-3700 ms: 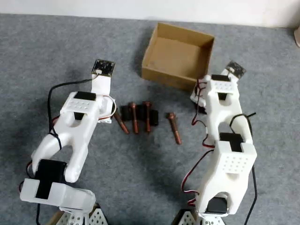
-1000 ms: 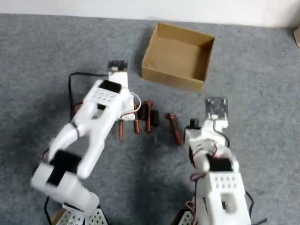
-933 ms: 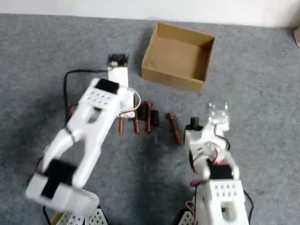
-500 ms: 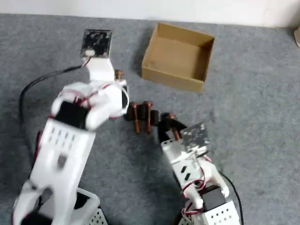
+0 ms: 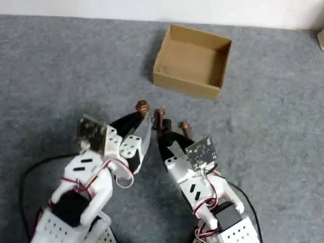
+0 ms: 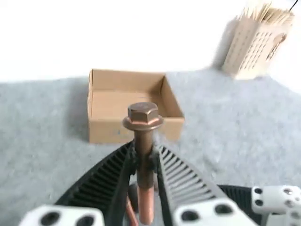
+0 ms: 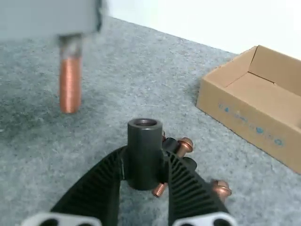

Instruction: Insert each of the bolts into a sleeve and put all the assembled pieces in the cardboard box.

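Note:
My left gripper (image 5: 140,121) (image 6: 143,153) is shut on a copper bolt (image 5: 142,107) (image 6: 143,117), held head up above the carpet. The right gripper (image 5: 164,139) (image 7: 144,157) is shut on a black sleeve (image 7: 144,150) with its open bore facing up. In the right wrist view the bolt's shank (image 7: 70,82) hangs beside and above the sleeve, apart from it. Loose bolts (image 5: 160,114) (image 5: 185,125) (image 7: 183,143) lie on the carpet just beyond the grippers. The cardboard box (image 5: 192,61) (image 6: 131,106) (image 7: 263,103) stands open farther back.
Grey carpet (image 5: 61,66) covers the table, with free room on both sides of the box. A pale perforated holder with sticks (image 6: 256,42) stands far behind at one side. Both arms crowd the front middle, close to each other.
The left arm swung from the left up toward the centre with the bolt. The right gripper rose with the sleeve and drew close beside it.

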Robot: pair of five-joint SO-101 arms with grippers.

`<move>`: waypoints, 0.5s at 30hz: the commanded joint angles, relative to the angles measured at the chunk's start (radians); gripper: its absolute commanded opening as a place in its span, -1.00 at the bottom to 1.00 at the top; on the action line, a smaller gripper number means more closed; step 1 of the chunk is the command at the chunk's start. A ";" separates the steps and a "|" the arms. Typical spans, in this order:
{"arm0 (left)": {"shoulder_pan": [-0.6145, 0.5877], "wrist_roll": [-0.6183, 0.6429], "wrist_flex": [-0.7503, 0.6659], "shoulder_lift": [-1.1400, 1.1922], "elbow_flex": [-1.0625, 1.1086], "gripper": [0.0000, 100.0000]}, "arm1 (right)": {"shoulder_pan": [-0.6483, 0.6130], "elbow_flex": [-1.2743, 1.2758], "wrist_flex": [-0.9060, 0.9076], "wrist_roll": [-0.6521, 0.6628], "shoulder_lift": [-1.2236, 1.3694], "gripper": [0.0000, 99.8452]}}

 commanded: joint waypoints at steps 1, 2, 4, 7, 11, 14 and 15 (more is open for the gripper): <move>0.028 -0.018 -0.066 -0.084 0.033 -0.99 | -0.010 -0.004 -0.028 0.015 -0.010 -0.99; 0.028 0.003 -0.066 -0.079 0.033 -0.99 | -0.010 -0.004 -0.028 0.015 -0.010 -0.99; 0.021 0.078 -0.074 -0.065 0.030 -0.99 | -0.012 -0.004 -0.027 0.015 -0.010 -0.99; 0.021 0.170 -0.144 -0.050 0.041 -0.99 | -0.013 -0.002 -0.025 0.015 -0.010 -0.99; 0.028 0.227 -0.216 -0.022 0.102 -0.99 | -0.012 0.008 -0.025 0.015 -0.010 -0.99; 0.036 0.235 -0.308 -0.008 0.154 -0.99 | -0.012 0.008 -0.025 0.015 -0.010 -0.99; 0.053 0.235 -0.325 -0.008 0.170 -0.99 | -0.012 0.008 -0.025 0.015 -0.010 -0.99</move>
